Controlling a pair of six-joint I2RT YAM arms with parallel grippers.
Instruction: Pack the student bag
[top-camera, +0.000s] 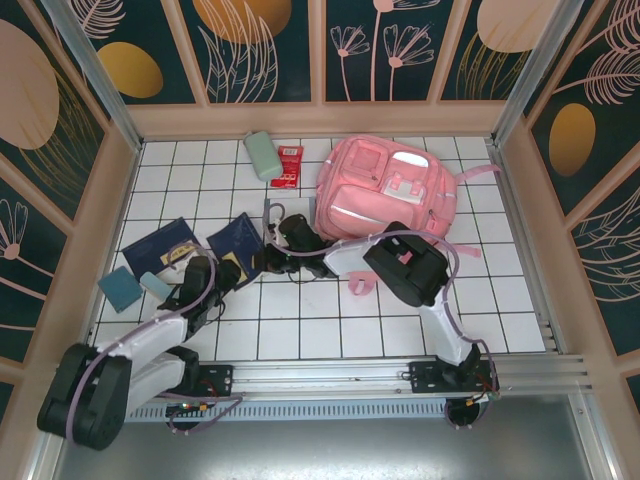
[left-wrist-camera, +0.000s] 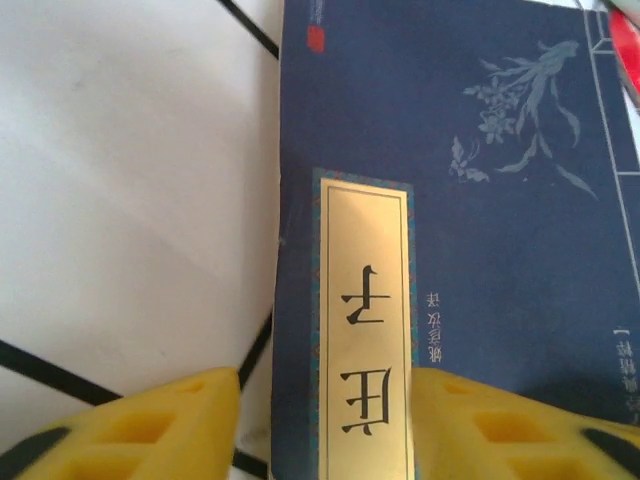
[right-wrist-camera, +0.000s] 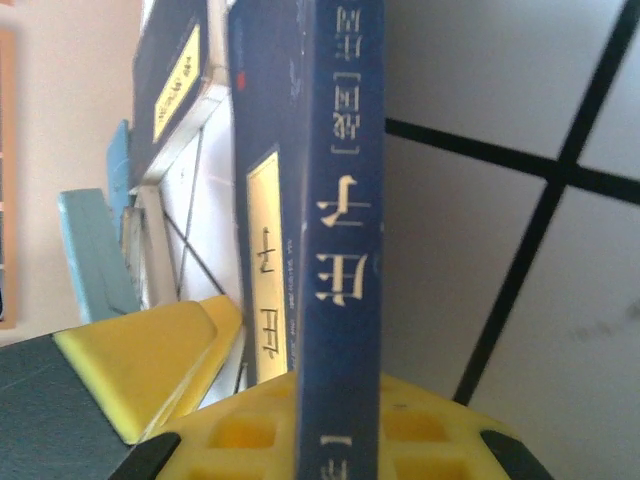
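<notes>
progress: early, by my read. Nothing is visibly inside the student bag (top-camera: 390, 190), and the loose items lie out on the tiled table (top-camera: 330, 320).
done: at most one pick started. The navy book (right-wrist-camera: 340, 250) lies nearly flat, cover up.
right gripper: the right gripper (right-wrist-camera: 262, 370) reads as clenched on that navy book, whose spine runs down between the yellow fingers (right-wrist-camera: 140, 370) (the contact faces are hidden, so this is a judgement).
left gripper: the left gripper (left-wrist-camera: 325, 410) is released. Its fingers stand apart over a navy cover with a gold title strip, one finger above bare tile, and it grasps nothing. I can't tell which of the two books this is.
left to do: the second navy book (top-camera: 160, 245), pale green case (top-camera: 263, 155), red pack (top-camera: 288, 165) and teal pieces (top-camera: 120, 288) are all outside the bag.
bag location: far right part of the table, just beyond the right arm's elbow. The red pack is just beside its left edge.
bag look: pink and lying flat, front pockets facing up. Pale reflective strips and white buckles show, and straps trail off to the right and toward the near side.
bag opening: I can't tell whether the main compartment is open or zipped. It likely needs checking before anything goes in.
</notes>
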